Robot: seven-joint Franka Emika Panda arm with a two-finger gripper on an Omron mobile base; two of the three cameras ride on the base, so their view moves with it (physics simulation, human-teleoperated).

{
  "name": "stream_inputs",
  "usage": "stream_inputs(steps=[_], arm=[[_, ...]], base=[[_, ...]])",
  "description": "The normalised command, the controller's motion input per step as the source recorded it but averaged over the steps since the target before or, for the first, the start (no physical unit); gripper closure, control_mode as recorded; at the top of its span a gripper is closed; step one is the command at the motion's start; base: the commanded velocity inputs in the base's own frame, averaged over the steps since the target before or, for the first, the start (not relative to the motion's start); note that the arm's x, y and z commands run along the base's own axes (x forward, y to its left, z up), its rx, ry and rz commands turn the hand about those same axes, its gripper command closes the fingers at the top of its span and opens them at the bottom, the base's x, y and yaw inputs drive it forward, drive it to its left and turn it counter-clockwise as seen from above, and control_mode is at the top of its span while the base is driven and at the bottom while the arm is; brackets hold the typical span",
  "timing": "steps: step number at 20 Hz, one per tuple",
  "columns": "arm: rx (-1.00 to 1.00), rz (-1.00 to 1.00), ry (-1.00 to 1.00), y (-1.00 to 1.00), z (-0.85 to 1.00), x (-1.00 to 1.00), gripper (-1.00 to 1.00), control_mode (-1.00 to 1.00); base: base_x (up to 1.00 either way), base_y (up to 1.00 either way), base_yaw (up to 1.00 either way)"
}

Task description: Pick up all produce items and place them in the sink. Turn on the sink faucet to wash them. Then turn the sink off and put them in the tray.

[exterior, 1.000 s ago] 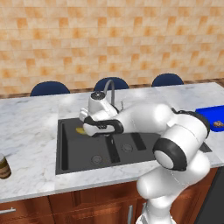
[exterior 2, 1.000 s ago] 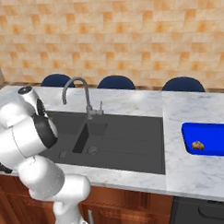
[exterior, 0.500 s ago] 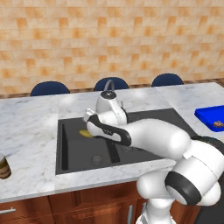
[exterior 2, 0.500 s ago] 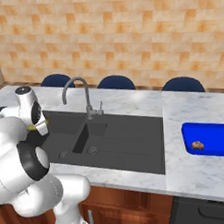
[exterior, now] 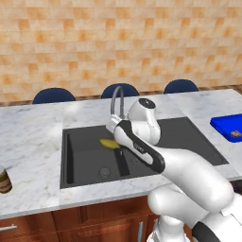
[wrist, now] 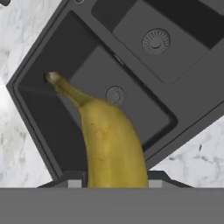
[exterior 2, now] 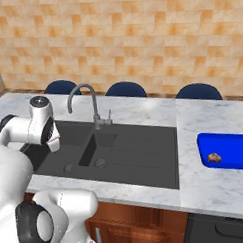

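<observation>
Orange-tan tiles back a white marble counter (exterior: pixel 33 142) that runs across both base views, with three dark blue chair backs (exterior: pixel 53 95) showing behind it. At the far left edge of the left base view a dark brown jar (exterior: pixel 4 179) stands on the marble. Right of it lies the dark grey sink (exterior: pixel 85 156), and above its left basin, near the frame's middle, the banana (exterior: pixel 109 142) hangs in the air — the gripper (exterior: pixel 117 142) is closed on it, its fingers largely hidden behind the white wrist. The hand view shows the banana (wrist: pixel 111 144) rising from between the fingertips, its dark tip toward the upper left, the basin drains below. Just behind the wrist stands the sink faucet (exterior: pixel 117 98). At the right edge sits the blue tray (exterior: pixel 227 124) — the small brown ball (exterior: pixel 235 134) lies in it.
</observation>
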Motion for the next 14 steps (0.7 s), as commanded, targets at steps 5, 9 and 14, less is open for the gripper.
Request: stream_inputs(steps=[5, 9, 14], arm=[[0.05, 0.01, -0.01, -0.54, 0.21, -0.03, 1.0, -1.0], [0.0, 0.0, -0.01, -0.58, 0.13, 0.0, 1.0, -1.0], [0.01, 0.0, 0.0, -0.62, 0.01, -0.04, 1.0, -1.0]], base=[[0.0, 0.0, 0.0], [0.0, 0.0, 0.0], [0.0, 0.0, 0.0]])
